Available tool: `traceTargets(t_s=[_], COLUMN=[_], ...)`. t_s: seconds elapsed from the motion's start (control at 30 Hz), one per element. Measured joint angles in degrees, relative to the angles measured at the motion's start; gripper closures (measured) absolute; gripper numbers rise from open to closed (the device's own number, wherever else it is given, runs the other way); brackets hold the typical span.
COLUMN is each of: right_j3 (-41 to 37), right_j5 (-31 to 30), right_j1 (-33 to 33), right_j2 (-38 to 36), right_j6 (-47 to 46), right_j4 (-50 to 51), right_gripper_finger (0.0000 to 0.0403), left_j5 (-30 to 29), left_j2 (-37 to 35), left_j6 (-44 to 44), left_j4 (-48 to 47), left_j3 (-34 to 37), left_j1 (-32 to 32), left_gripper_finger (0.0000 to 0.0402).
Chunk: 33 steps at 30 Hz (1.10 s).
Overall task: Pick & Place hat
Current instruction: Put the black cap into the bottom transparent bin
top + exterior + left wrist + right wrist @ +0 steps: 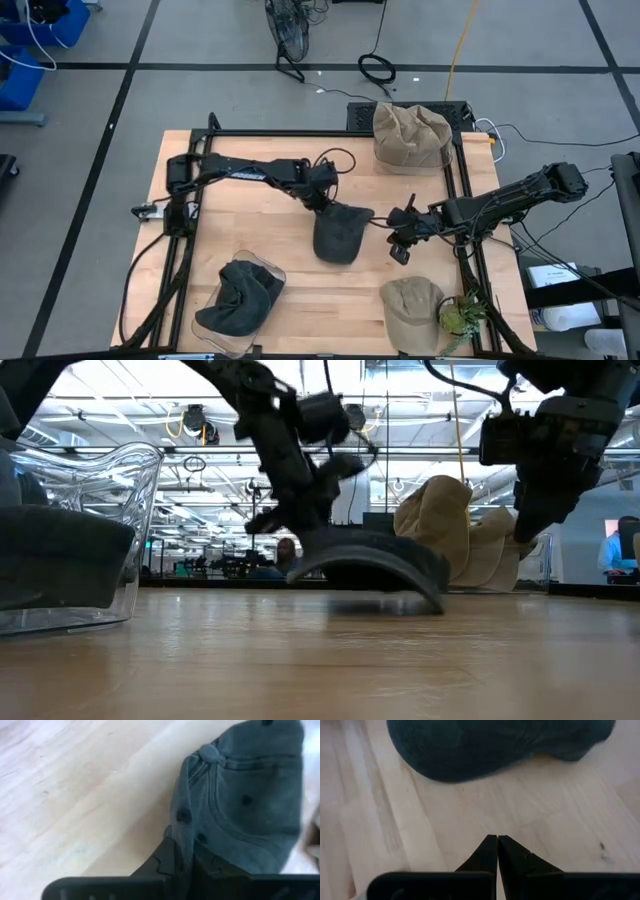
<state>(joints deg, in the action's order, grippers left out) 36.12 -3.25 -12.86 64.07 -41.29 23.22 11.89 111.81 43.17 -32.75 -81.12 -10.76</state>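
- The dark grey hat (338,232) lies near the middle of the wooden table (300,290), between the two arms; from table height its brim (400,565) arches up off the wood.
- The left gripper (325,200) sits at the far edge of that hat, and its wrist camera shows the two fingers (167,862) pinched together on a fold of the hat's fabric (240,795) — a closed grip on the rim of the crown.
- The right gripper (403,240) hovers just beside the hat on the other side, not touching it; its fingers (490,852) are pressed tight together with nothing between them, above bare wood.
- A clear plastic container (262,270) at the table's near left corner holds another dark hat (240,295).
- A tan hat (412,135) rests at the far right corner, and a second tan cap (412,310) lies at the near right edge, just beside a small green plant (460,315).
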Motion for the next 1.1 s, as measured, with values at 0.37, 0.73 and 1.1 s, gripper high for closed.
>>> traceTargets(t_s=[0.37,0.73,1.1], right_j3=[0.02,0.02,0.02], right_j5=[-10.4,-10.42,-10.22], right_j1=[0.02,0.15,0.02], right_j2=[0.0,0.02,0.02], right_j6=[1.02,2.35,-8.92], right_j4=[-8.07,-8.24,-8.22], right_gripper_finger=[0.0398,0.0398,0.0399], left_j5=[-21.52,-43.66,-55.26], left_j2=[-17.67,-25.88,-27.67], left_j6=[5.74,17.79,29.47], left_j4=[-2.48,-6.5,-13.77], left_j3=[-0.09,-0.13,-0.09], left_j1=[10.59,24.14,37.56], left_gripper_finger=[0.0386,0.0387,0.0388])
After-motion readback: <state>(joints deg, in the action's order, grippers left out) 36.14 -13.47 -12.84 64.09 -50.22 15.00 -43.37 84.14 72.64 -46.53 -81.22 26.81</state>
